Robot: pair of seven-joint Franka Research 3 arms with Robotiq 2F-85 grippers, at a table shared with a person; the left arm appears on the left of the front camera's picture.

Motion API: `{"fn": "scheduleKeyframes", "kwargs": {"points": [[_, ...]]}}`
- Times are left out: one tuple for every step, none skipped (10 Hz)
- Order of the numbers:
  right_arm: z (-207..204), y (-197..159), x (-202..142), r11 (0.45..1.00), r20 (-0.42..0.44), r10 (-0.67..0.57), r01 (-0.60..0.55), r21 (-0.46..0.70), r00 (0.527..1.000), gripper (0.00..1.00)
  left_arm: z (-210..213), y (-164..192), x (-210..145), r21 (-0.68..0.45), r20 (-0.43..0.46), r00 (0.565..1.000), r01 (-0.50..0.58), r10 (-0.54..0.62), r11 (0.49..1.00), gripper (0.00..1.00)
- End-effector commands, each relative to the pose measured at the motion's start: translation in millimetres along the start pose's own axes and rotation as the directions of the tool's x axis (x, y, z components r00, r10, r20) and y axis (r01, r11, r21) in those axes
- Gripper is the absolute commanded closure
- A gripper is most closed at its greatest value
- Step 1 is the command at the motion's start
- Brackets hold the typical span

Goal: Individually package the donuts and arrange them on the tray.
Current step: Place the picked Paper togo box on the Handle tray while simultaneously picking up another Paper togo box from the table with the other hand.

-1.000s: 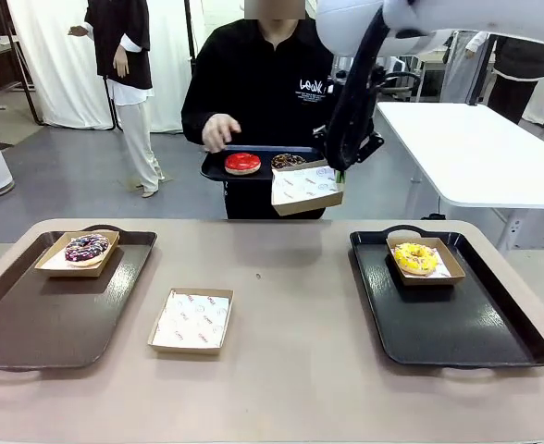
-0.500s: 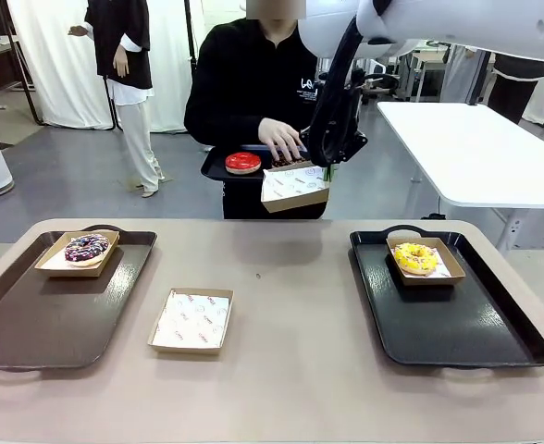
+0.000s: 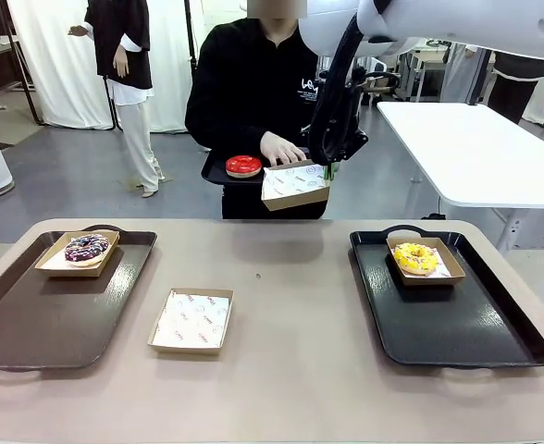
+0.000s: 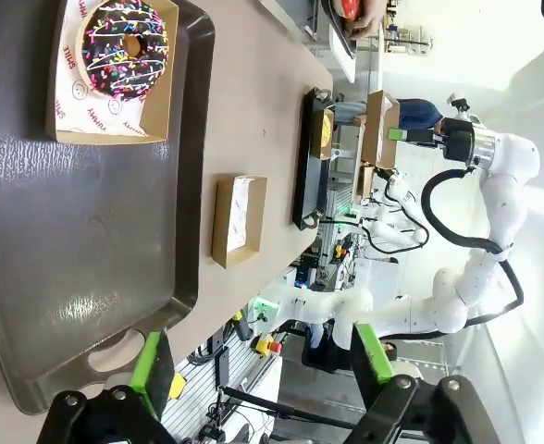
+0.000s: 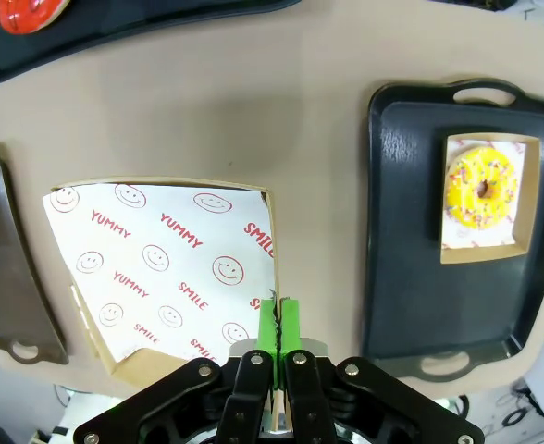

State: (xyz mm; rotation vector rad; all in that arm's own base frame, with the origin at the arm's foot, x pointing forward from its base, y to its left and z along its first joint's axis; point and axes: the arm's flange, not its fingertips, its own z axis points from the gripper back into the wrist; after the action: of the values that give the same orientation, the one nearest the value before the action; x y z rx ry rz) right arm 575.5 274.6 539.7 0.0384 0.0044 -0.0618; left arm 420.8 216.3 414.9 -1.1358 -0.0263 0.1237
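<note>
My right gripper [image 3: 328, 167] [image 5: 278, 319] is shut on the edge of an empty paper-lined box [image 3: 295, 184] [image 5: 161, 276], held in the air next to the person's small black tray [image 3: 218, 171]. A red donut [image 3: 243, 166] [image 5: 27, 11] lies on that tray, and the person's hand [image 3: 279, 148] rests at the box's far edge. A yellow donut [image 3: 416, 258] [image 5: 480, 190] sits boxed on the right tray [image 3: 457, 324]. A brown sprinkled donut [image 3: 87, 247] [image 4: 124, 46] sits boxed on the left tray [image 3: 50, 324]. My left gripper [image 4: 263, 365] hangs open beside that tray.
A second empty lined box [image 3: 191, 321] [image 4: 238, 220] lies on the tan table [image 3: 290, 268] between the two trays. A white table [image 3: 476, 148] stands at the back right. Another person stands far back on the left.
My right gripper has carried the box a little left, up against the person's tray. The person's hand has crossed from the tray's left side to the box, covering a dark donut seen earlier.
</note>
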Motion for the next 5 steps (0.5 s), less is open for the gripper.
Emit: {"fn": "scheduleKeyframes", "kwargs": {"points": [[0.3,-2.4,-3.7,1.000,-0.001,-0.002,0.002,-0.001,1.000,1.00,1.9,-0.4,-0.4,0.001,0.005,1.000,0.002,-0.002,1.000,0.00],[0.3,-2.4,-3.7,1.000,-0.001,-0.002,0.002,-0.001,1.000,1.00,1.9,-0.4,-0.4,0.001,0.005,1.000,0.002,-0.002,1.000,0.00],[0.3,-2.4,-3.7,1.000,-0.001,-0.002,0.002,-0.001,1.000,1.00,1.9,-0.4,-0.4,0.001,0.005,1.000,0.002,-0.002,1.000,0.00],[0.3,-2.4,-3.7,1.000,-0.001,-0.002,0.002,-0.001,1.000,1.00,1.9,-0.4,-0.4,0.001,0.005,1.000,0.002,-0.002,1.000,0.00],[0.3,-2.4,-3.7,1.000,-0.001,-0.002,0.002,-0.001,1.000,1.00,1.9,-0.4,-0.4,0.001,0.005,1.000,0.002,-0.002,1.000,0.00]]}}
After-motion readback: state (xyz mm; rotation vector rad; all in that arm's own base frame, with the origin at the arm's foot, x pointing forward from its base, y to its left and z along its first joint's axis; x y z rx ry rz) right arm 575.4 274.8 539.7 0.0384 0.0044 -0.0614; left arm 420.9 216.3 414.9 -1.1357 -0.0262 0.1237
